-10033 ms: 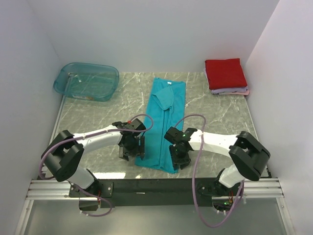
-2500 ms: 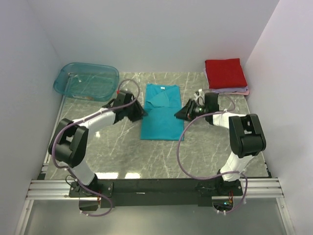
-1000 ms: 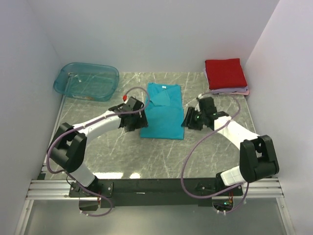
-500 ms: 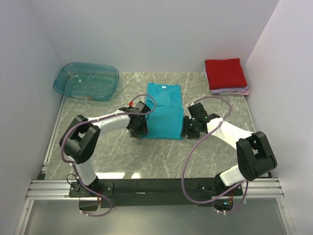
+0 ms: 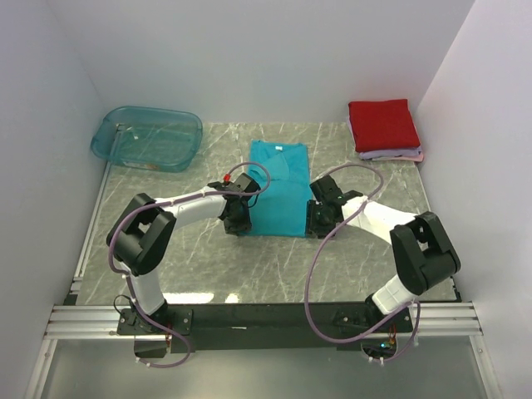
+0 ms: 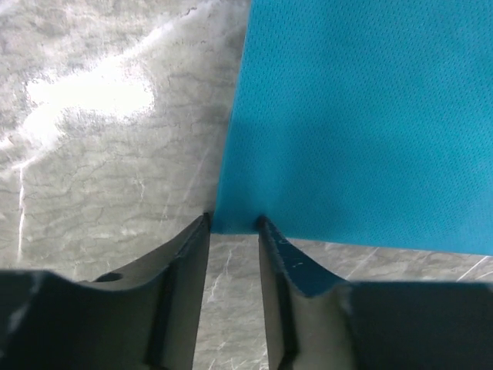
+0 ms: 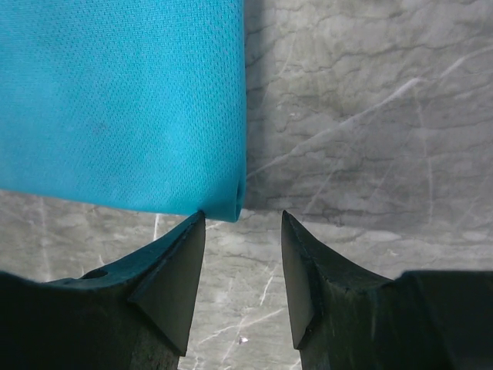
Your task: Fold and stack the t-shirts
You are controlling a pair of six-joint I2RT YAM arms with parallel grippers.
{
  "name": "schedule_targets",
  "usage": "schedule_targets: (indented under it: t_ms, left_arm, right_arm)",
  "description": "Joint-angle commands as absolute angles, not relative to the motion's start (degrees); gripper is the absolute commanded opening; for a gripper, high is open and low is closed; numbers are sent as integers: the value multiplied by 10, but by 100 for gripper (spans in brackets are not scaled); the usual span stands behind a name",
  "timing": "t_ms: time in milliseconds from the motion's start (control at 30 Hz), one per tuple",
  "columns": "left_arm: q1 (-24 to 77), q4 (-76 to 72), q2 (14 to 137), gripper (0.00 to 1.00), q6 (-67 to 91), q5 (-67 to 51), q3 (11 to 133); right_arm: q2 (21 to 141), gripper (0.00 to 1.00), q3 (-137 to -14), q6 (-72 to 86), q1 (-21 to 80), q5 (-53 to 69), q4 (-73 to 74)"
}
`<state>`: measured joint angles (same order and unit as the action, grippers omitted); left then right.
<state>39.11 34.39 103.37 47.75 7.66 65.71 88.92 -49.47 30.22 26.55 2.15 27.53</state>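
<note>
The teal t-shirt (image 5: 278, 193) lies folded in a rectangle mid-table, collar at the far end. My left gripper (image 5: 237, 221) is at its near left corner. In the left wrist view the jaws (image 6: 233, 223) stand a little apart, with the shirt's corner (image 6: 239, 220) between the tips. My right gripper (image 5: 318, 219) is at the near right corner. In the right wrist view it (image 7: 243, 217) is open, with the folded corner (image 7: 227, 202) at the left tip. The red folded shirt (image 5: 382, 125) lies on a lilac one (image 5: 391, 154) at the back right.
A see-through teal plastic tub (image 5: 147, 137) stands at the back left. White walls close in the table on three sides. Grey marbled tabletop (image 5: 249, 266) lies bare in front of the shirt.
The teal shirt has been folded from a long strip to a shorter rectangle. Both grippers have since come back from its sides to its near corners and lowered there.
</note>
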Motion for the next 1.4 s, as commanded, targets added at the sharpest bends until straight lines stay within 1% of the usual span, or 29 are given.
schedule_targets:
  t_ms: [0, 100, 133, 367, 500, 600, 633, 667, 700, 733, 767, 900, 967, 1067, 1100, 1133, 1167, 1233, 1300, 1367]
  left_arm:
    - [396, 363, 1049, 36, 483, 73, 663]
    - [396, 360, 1046, 31, 483, 70, 658]
    - [396, 359, 1046, 28, 482, 69, 658]
    - [396, 360, 1045, 20, 481, 67, 657]
    - [396, 360, 1044, 16, 483, 65, 655]
    - [396, 364, 1043, 13, 482, 65, 655]
    - [396, 365, 1043, 10, 481, 67, 655]
    - [396, 367, 1042, 8, 481, 67, 655]
    - [396, 371, 1041, 6, 482, 68, 655]
    - [396, 374, 1040, 1, 481, 65, 654]
    - [396, 377, 1035, 1, 479, 65, 653]
    - [399, 411, 997, 1, 483, 62, 626]
    - [409, 438, 947, 1, 484, 52, 594]
    - [449, 503, 858, 1, 507, 55, 550]
    - [477, 522, 833, 1, 518, 49, 536]
    - [491, 537, 784, 1, 532, 41, 524]
    - [506, 566, 760, 1, 560, 11, 501]
    - [553, 584, 699, 1, 590, -20, 483]
    - [583, 600, 671, 1, 621, -63, 478]
    - [583, 615, 652, 1, 622, -69, 508]
  right_arm:
    - [905, 51, -525, 311, 278, 2, 287]
    - [918, 51, -532, 311, 283, 1, 290]
    - [921, 51, -533, 313, 286, 1, 293]
    - [964, 50, -557, 316, 298, -25, 321]
    - [983, 45, -560, 313, 299, -21, 337]
    - [990, 37, -555, 309, 299, -14, 342]
    - [987, 35, -549, 309, 299, -11, 343]
    - [984, 26, -548, 308, 299, -11, 344]
    - [981, 20, -547, 306, 300, -14, 347]
    - [973, 7, -542, 304, 299, -14, 350]
    - [969, 0, -541, 302, 299, -16, 352]
    - [923, 0, -523, 292, 302, -2, 392]
    - [876, 0, -506, 285, 315, 21, 418]
    - [797, 0, -482, 288, 344, 69, 479]
    - [777, 0, -477, 289, 354, 82, 513]
    - [738, 0, -474, 294, 363, 92, 532]
    - [718, 0, -473, 295, 380, 103, 552]
    - [667, 0, -487, 296, 388, 123, 614]
    - [632, 0, -514, 291, 389, 112, 669]
    - [627, 0, -537, 283, 385, 89, 694]
